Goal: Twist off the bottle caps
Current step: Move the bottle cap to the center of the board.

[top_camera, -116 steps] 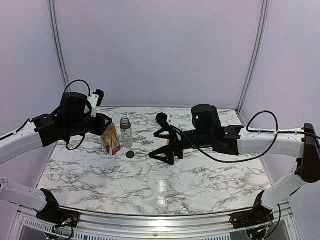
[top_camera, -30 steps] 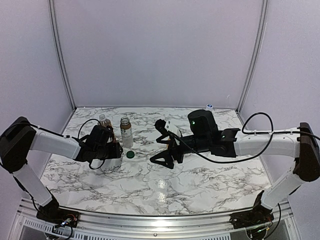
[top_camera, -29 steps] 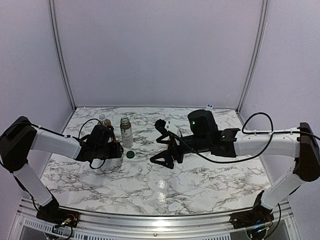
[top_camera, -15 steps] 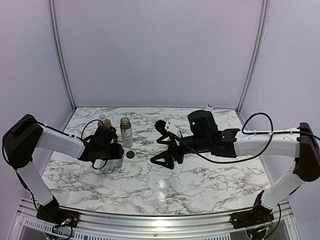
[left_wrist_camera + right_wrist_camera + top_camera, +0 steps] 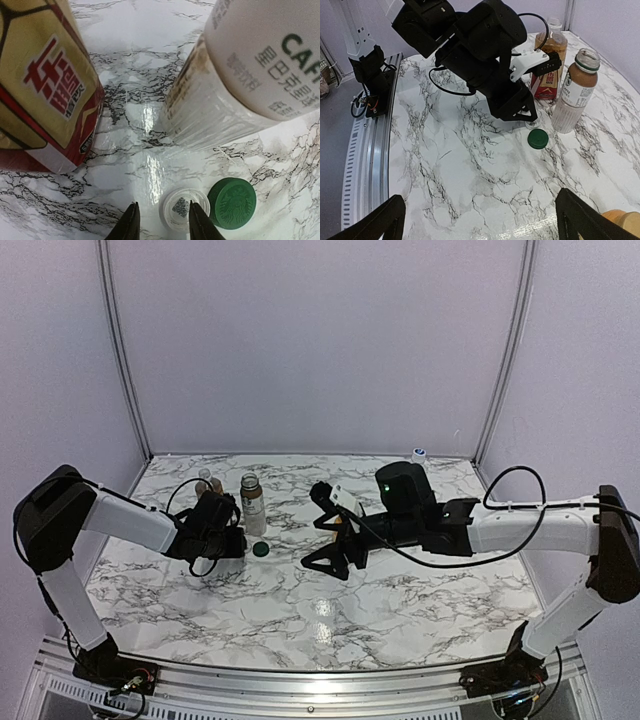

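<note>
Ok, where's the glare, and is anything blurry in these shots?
Top external: lamp glare on the marble table, near the front. Left wrist: a glare streak between the tea bottle and the white-label bottle, both softly focused up close. Right wrist: evenly lit, only faint sheen.

dark green cap [image 5: 232,203], red-and-gold bottle label [image 5: 45,95], grey-veined white marble table [image 5: 135,75]

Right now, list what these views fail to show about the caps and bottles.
Left wrist: the top edge cuts off the necks of the tea bottle and coffee bottle.
Left wrist: the bottom edge crops the left gripper, so a grip on the white cap is unclear.
Top external: the right gripper hides most of the orange bottle; the right wrist view crops it.
Top external: the far-edge cap is too small for detail.
</note>
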Robot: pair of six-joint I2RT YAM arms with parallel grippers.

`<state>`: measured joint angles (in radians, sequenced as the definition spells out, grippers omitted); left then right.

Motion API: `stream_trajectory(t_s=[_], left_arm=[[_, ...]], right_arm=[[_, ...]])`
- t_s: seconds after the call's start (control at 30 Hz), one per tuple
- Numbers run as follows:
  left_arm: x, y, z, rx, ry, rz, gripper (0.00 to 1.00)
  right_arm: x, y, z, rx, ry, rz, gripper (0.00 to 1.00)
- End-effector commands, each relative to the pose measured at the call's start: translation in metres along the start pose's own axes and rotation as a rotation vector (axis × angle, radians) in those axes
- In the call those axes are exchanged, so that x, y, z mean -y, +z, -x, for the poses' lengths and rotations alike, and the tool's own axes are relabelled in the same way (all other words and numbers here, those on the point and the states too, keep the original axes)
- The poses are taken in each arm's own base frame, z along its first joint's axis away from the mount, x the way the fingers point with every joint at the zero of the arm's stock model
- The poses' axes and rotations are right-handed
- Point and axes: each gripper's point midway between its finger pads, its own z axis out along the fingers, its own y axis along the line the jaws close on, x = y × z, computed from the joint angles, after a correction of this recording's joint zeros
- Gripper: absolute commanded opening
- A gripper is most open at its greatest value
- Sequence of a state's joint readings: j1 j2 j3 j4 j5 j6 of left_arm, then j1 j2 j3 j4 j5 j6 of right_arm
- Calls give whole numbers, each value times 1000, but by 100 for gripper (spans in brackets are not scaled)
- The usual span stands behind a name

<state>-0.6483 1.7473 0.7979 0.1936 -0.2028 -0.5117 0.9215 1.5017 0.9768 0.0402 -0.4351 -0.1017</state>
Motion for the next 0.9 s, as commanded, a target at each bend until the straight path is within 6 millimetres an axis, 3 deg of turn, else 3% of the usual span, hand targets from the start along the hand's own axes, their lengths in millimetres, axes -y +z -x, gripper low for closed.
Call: stream_trajectory(t_s=[0.0, 0.47, 0.87], left_arm=[[-6, 5, -7, -29, 28, 46, 32], [-17, -3, -12, -37, 45, 87, 23], [-49, -19, -25, -43, 74, 189, 21]], right_arm=[[-2, -1, 1, 4, 4, -2, 99], [-3, 0, -2, 3, 13, 2, 99], [-5, 0, -3, 4, 18, 12, 99]])
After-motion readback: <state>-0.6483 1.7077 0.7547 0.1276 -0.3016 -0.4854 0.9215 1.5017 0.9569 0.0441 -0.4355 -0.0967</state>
